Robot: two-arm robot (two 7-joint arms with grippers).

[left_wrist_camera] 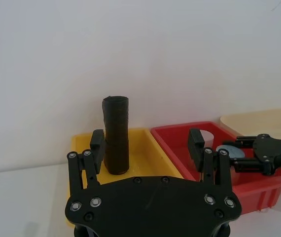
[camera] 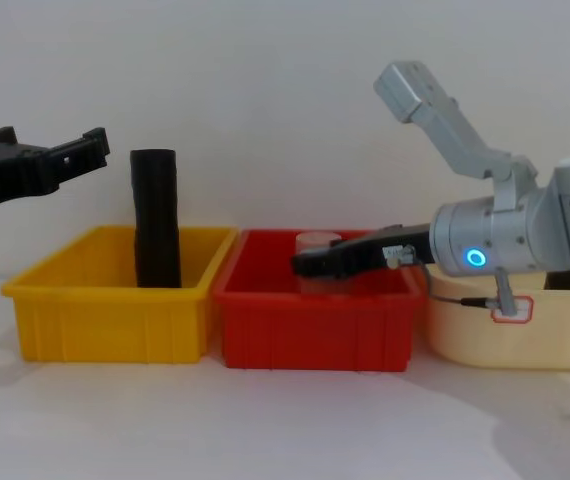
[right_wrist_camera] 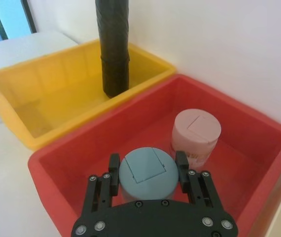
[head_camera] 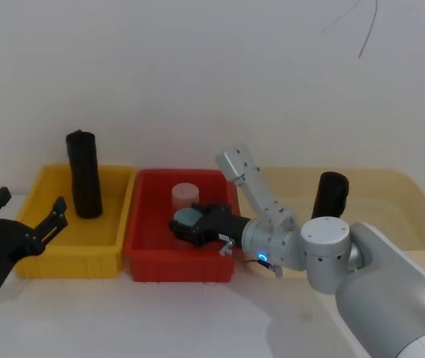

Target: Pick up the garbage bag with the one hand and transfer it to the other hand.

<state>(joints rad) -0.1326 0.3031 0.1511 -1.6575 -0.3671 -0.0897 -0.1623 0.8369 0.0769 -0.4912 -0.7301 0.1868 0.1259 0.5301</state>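
Note:
The garbage bag (head_camera: pixel 84 175) is a tall black roll standing upright at the back of the yellow bin (head_camera: pixel 67 261), well above its rim. It also shows from the side in the chest view (camera: pixel 155 215). My left gripper (head_camera: pixel 32 212) hovers open at the bin's left, level with the roll's upper part and apart from it. In the left wrist view the garbage bag (left_wrist_camera: pixel 116 136) stands beyond the left gripper (left_wrist_camera: pixel 146 148), just inside one finger. My right gripper (right_wrist_camera: pixel 147 165) reaches low into the red bin (right_wrist_camera: pixel 56 168), closing on a blue-grey canister (right_wrist_camera: pixel 148 173).
A pale pink canister (right_wrist_camera: pixel 195 133) stands in the red bin behind the blue-grey one. A shorter black roll (head_camera: pixel 330 194) stands in the beige tub (head_camera: pixel 414 216) at the right. The three containers sit side by side against a white wall, with bare table in front.

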